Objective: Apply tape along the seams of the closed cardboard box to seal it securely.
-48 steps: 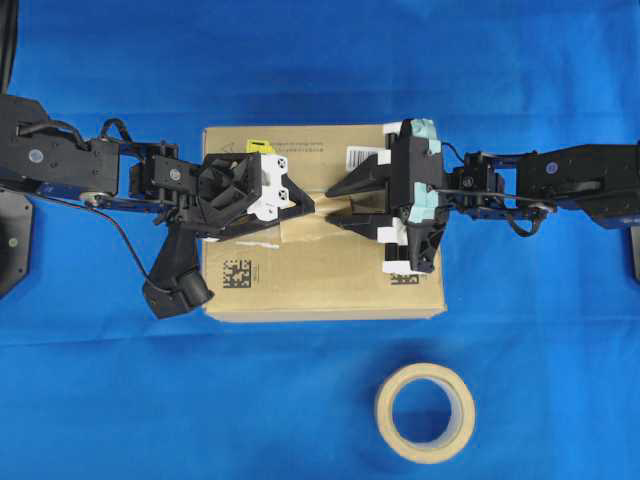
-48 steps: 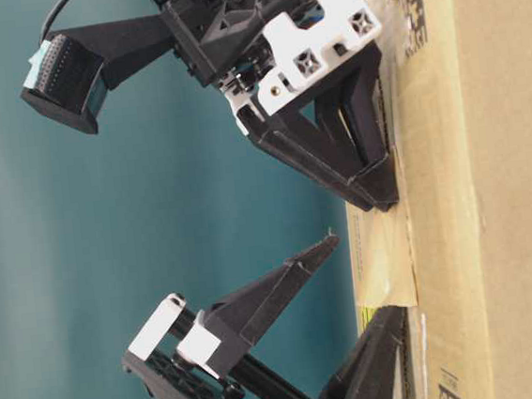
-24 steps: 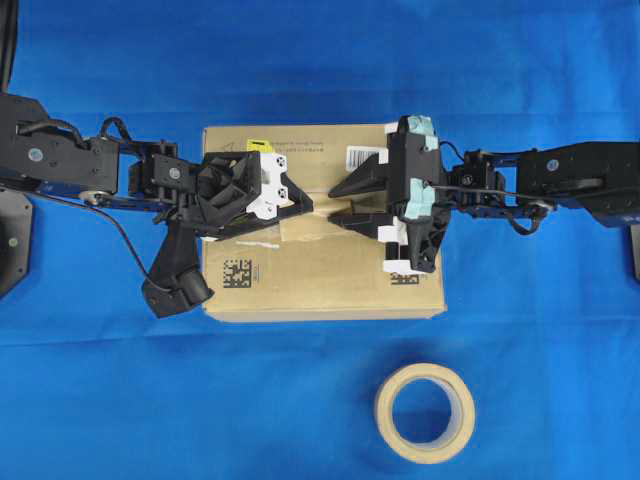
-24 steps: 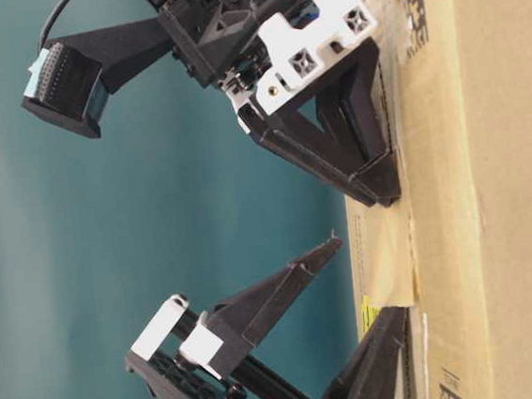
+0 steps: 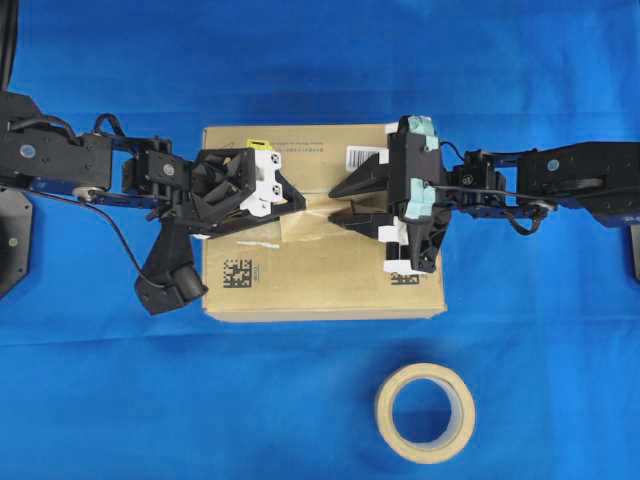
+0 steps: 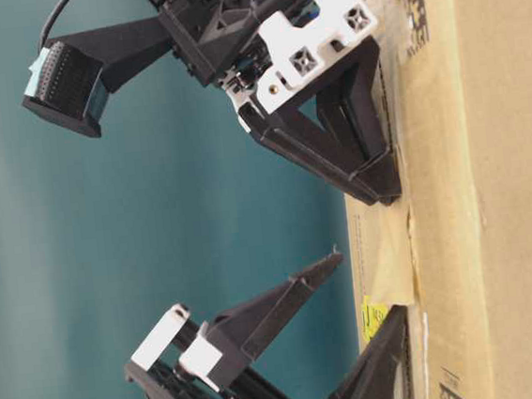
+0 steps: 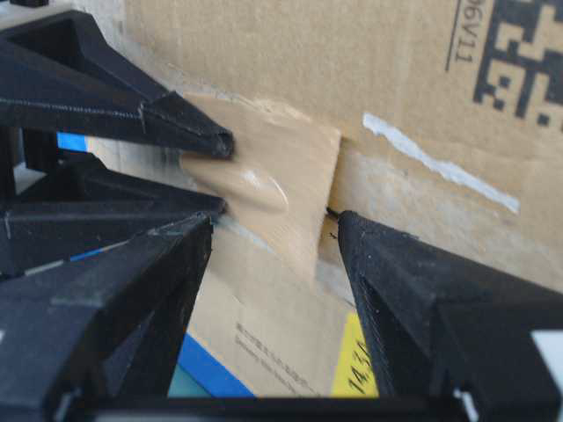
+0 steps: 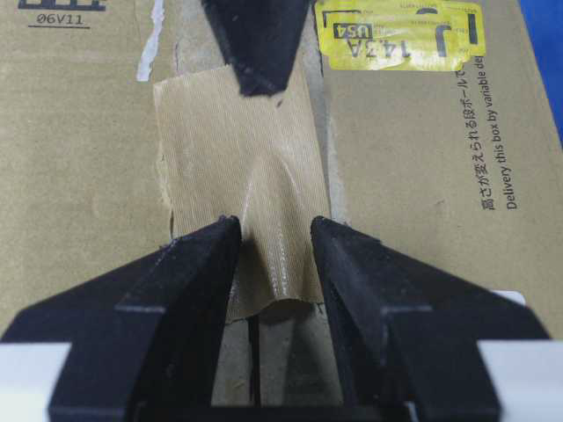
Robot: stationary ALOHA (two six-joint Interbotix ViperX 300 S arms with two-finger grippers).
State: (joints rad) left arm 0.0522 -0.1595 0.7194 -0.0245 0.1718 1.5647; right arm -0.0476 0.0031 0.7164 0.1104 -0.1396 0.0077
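- Right gripper [image 8: 273, 237] first: its two fingers [image 8: 189, 264] stand a little apart, tips down on the tape [image 8: 233, 158], with a raised wrinkle of tape running up between them. Whether they pinch that ridge or only flank it, I cannot tell.
- Left gripper [image 7: 277, 198] now: jaws spread wide, nothing held. In the right wrist view one finger [image 8: 255, 44] comes in from the far end and its tip sits on the tape's far edge.
- From table level the right gripper's [image 6: 364, 185] tip presses at the box top, while one left finger [image 6: 285, 297] hangs clear above it.
- Hard to read: the seams [image 8: 253, 352] show only as a dark gap just below the tape's near edge, between the right fingers; the rest lies under tape and fingers. Overhead, both grippers cover part of the tape [image 5: 305, 228].
- The tape itself: tan, ribbed, short, lying along the seam line mid-box, bulged and not flat.
- Outward: the cardboard box [image 5: 320, 285], brown, with a yellow sticker [image 8: 400, 35] beside the left fingertip, and a tape roll [image 5: 425, 412] well apart on the blue cloth [image 5: 100, 400].
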